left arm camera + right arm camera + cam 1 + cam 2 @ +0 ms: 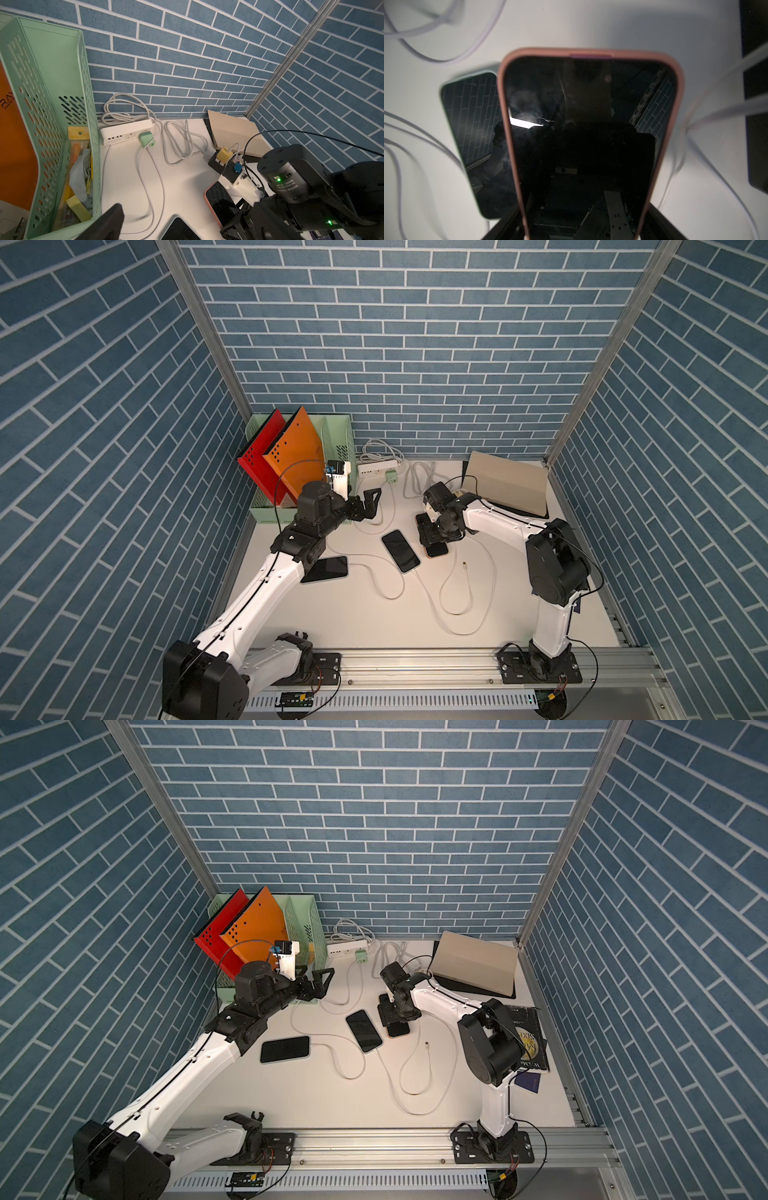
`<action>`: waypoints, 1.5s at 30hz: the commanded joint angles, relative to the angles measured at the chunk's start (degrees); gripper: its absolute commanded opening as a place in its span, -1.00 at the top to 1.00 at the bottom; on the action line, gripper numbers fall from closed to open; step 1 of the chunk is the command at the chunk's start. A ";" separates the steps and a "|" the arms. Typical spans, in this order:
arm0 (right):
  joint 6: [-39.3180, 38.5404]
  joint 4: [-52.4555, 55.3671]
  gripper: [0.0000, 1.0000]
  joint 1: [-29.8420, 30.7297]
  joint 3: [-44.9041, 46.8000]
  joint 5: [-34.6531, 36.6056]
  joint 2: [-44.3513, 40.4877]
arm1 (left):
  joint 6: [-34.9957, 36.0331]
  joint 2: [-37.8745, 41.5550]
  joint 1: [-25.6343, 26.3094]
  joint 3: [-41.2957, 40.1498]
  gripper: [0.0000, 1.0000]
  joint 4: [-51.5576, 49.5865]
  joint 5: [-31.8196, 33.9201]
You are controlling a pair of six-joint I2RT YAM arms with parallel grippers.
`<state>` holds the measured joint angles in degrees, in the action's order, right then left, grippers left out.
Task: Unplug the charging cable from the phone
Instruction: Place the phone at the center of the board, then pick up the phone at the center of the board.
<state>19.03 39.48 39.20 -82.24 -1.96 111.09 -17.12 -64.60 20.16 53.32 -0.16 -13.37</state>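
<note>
In both top views, the right gripper [434, 531] is down over the pink-cased phone [436, 552], jaws clamped across its long edges. The charging cable [464, 566] lies on the table [374, 614] just beside it, plug end free and touching no phone (so this one looks unplugged, I'd judge). The left gripper [368, 506] hovers wide open, holding nothing, near the green file rack [338, 435] and well apart from the action.

Over to the left wrist: both fingers are in frame, and the pink-cased phone [214, 193] sits under the other arm.

Right wrist now: the phone's dark screen fills the view, overlapping the middle phone [473, 124], with no cable at its visible end.

Best play from here is to keep the squeeze even on both edges, hold it level, and set it down flat, clear of the neighbour and the cable loops.
</note>
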 commanded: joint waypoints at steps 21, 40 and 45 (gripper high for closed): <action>-2.37 2.88 -0.72 0.38 -1.21 4.66 2.51 | -0.10 -0.76 -0.12 -0.76 -1.00 -1.76 5.33; -0.33 -1.40 -0.99 11.33 -9.75 3.79 5.63 | -0.63 1.51 -0.38 -1.90 -1.00 -2.98 11.11; 0.13 -3.72 -0.99 13.16 -11.78 4.82 8.76 | -0.89 1.30 -0.48 -1.99 -1.00 -2.94 11.10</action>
<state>17.76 37.30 51.64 -92.47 1.98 117.23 -17.58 -64.07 20.08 51.96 -2.92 -2.90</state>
